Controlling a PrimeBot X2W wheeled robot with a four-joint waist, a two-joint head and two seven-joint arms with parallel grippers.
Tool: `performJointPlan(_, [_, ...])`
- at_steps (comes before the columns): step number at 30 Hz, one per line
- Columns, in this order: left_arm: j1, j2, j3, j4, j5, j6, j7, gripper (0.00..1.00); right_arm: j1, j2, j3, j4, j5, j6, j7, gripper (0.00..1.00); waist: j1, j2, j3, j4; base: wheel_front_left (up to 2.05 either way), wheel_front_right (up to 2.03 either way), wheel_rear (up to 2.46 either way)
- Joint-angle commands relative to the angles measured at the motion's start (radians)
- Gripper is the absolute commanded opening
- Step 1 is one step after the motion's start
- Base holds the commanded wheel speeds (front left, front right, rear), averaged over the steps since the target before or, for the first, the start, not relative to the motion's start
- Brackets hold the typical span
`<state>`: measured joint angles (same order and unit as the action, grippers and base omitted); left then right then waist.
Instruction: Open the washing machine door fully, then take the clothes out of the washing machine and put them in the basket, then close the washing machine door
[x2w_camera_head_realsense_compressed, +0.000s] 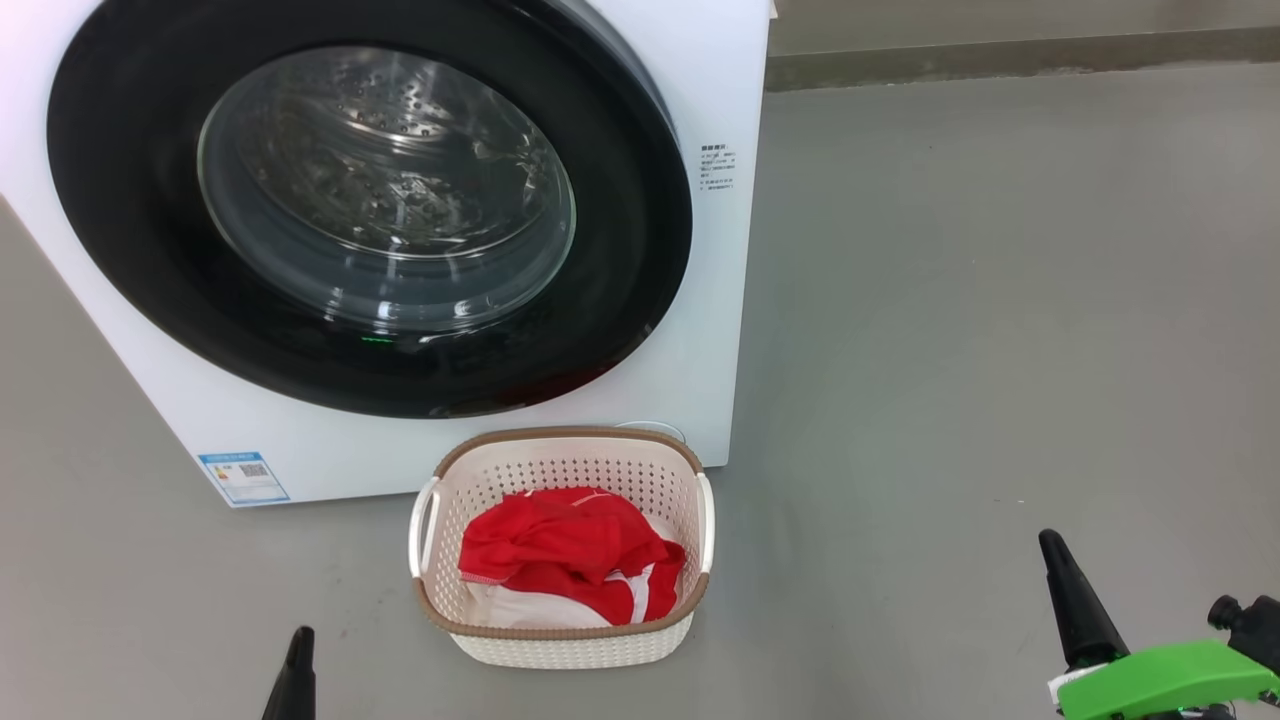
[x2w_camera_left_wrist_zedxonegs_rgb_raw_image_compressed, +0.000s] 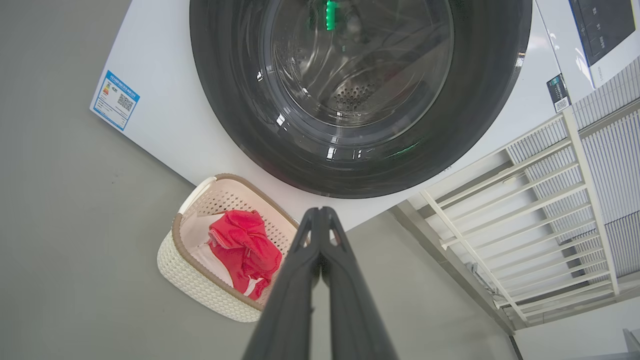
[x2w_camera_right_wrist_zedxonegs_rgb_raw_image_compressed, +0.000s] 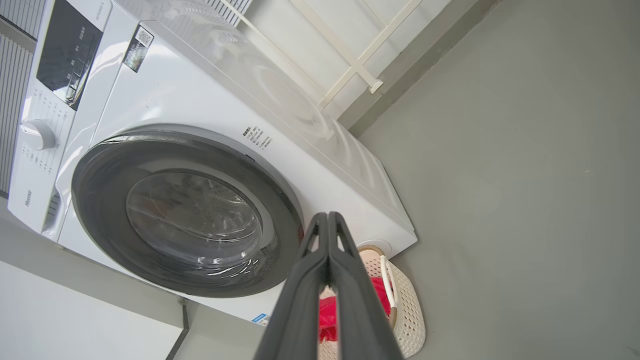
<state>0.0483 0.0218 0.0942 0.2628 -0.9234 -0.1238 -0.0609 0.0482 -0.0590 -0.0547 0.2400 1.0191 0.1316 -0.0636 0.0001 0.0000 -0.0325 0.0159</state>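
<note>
The washing machine (x2w_camera_head_realsense_compressed: 722, 300) stands white at the upper left of the head view. The washing machine door (x2w_camera_head_realsense_compressed: 120, 200) lies flush against its front, and bare perforated steel shows through the glass (x2w_camera_head_realsense_compressed: 385, 190). On the floor in front stands the basket (x2w_camera_head_realsense_compressed: 560, 436) with the red clothes (x2w_camera_head_realsense_compressed: 570, 550) piled in it. My left gripper (x2w_camera_head_realsense_compressed: 298, 640) is shut and empty, low and left of the basket. My right gripper (x2w_camera_head_realsense_compressed: 1050, 540) is also shut and empty, far right of it. The left wrist view shows the left gripper (x2w_camera_left_wrist_zedxonegs_rgb_raw_image_compressed: 320, 211) pointing between the basket (x2w_camera_left_wrist_zedxonegs_rgb_raw_image_compressed: 175, 235) and the door (x2w_camera_left_wrist_zedxonegs_rgb_raw_image_compressed: 225, 100); the right gripper (x2w_camera_right_wrist_zedxonegs_rgb_raw_image_compressed: 327, 215) covers part of the basket (x2w_camera_right_wrist_zedxonegs_rgb_raw_image_compressed: 410, 310).
Grey floor (x2w_camera_head_realsense_compressed: 1000, 300) stretches right of the machine to a wall base (x2w_camera_head_realsense_compressed: 1000, 60). A white slatted rail (x2w_camera_left_wrist_zedxonegs_rgb_raw_image_compressed: 525, 200) runs beside the machine. The control panel (x2w_camera_right_wrist_zedxonegs_rgb_raw_image_compressed: 70, 55) and a dial (x2w_camera_right_wrist_zedxonegs_rgb_raw_image_compressed: 37, 134) sit on the machine's top front.
</note>
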Motion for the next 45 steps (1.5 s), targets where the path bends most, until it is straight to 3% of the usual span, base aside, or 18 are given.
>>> performJointPlan(1, [-0.052,0.018,0.015,-0.022,-0.034,-0.004,0.009,0.00,-0.059,-0.009,0.001,-0.023,0.031,0.000,0.007,0.00,-0.0001,0.0000,0.001,0.000,0.00,0.00,0.00])
performJointPlan(45, [-0.130,0.026,0.019,-0.019,-0.519,-0.006,0.132,0.00,-0.132,0.004,-0.044,-0.002,0.447,-0.001,0.134,0.00,-0.0001,0.0000,0.027,-0.012,0.00,0.00,0.00])
